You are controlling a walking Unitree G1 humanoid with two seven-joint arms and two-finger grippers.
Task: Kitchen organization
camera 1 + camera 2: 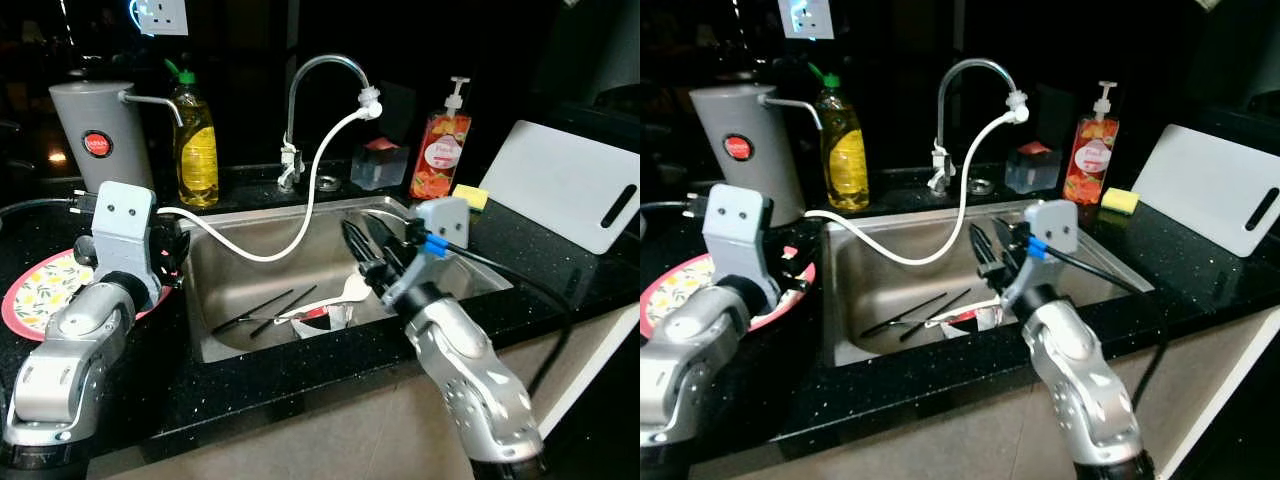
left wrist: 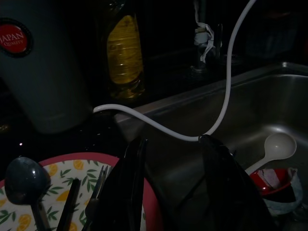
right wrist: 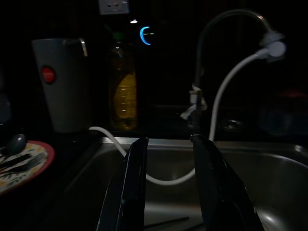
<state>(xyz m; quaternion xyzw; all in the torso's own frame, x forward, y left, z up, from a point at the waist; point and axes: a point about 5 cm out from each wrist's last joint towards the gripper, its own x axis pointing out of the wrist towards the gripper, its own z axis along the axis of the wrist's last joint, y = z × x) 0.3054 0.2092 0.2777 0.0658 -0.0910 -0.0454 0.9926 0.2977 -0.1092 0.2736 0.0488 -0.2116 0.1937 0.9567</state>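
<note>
Down on the sink floor, near its front edge, the white spoon lies just below the right gripper, handle running leftward toward the chopsticks. Fingers spread, empty. The left gripper, also spread, hovers over the plate's rim.

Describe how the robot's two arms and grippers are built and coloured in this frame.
Both arms are silver, rounded segments with a light grey boxy wrist block. The left gripper and the right gripper each have two long black fingers. A black cable runs along the right arm, with a blue marking at its wrist block. The left wrist block shows two small dark dots.
</note>
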